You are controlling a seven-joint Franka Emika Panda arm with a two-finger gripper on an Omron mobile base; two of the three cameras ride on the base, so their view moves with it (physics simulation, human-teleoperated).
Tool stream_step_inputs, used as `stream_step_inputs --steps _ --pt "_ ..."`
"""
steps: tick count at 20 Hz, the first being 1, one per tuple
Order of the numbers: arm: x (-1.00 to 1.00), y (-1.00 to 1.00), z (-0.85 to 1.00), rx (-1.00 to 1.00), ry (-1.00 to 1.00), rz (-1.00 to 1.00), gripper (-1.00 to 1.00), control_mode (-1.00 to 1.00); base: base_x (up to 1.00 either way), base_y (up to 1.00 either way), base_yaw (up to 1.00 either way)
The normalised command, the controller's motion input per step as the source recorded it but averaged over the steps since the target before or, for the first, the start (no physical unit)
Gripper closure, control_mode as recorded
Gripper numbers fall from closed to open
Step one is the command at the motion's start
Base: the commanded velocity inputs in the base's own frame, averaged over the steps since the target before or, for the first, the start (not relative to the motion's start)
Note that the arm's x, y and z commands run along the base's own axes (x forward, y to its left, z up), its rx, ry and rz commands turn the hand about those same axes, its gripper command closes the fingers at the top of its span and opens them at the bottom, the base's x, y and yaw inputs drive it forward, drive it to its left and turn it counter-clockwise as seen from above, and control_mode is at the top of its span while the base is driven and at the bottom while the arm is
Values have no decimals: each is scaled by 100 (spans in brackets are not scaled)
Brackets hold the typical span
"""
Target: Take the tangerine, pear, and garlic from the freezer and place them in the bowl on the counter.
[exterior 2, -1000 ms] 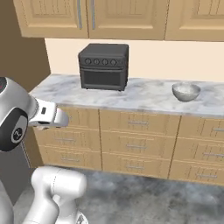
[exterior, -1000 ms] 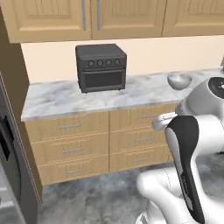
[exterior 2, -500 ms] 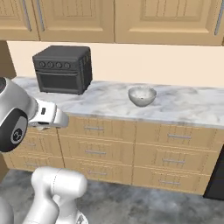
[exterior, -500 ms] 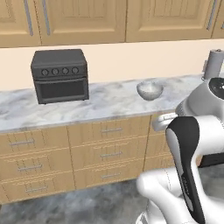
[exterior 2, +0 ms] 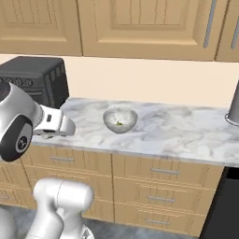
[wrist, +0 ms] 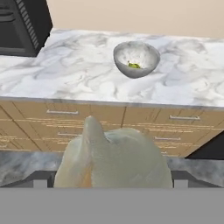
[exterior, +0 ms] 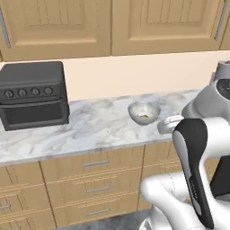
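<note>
**Garlic in the gripper, bowl waiting on the bench**

You are looking at a white-and-grey marbled bench [exterior: 90, 130] with tan wooden drawers under it. The bowl [exterior: 143, 112] sits on the bench, out in the open, well apart from the black oven [exterior: 32, 94] that stands at the far left end. In the hand view you can see the bowl [wrist: 136, 59] straight ahead, with a small yellow-green thing inside it. That looks like the pear [wrist: 134, 65], but it is too small to be sure.

Right at the bottom of the hand view a big pale cream bulb with a little pointed tip sits very close to the camera. That is the garlic [wrist: 113, 159]. The gripper [wrist: 111, 179] has its jaws spread wide, one on each side of the garlic, and it holds the bulb between them. The fingers are mostly hidden behind it.

A grey jar-like thing [exterior 2: 233, 109] stands at the right end of the bench.
</note>
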Motion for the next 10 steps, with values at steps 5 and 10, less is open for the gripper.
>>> stream_step_inputs --steps 5,10 --pt "0 0 0 0 0 0 100 100 63 -11 5" --pt "0 0 0 0 0 0 100 100 53 -58 6"
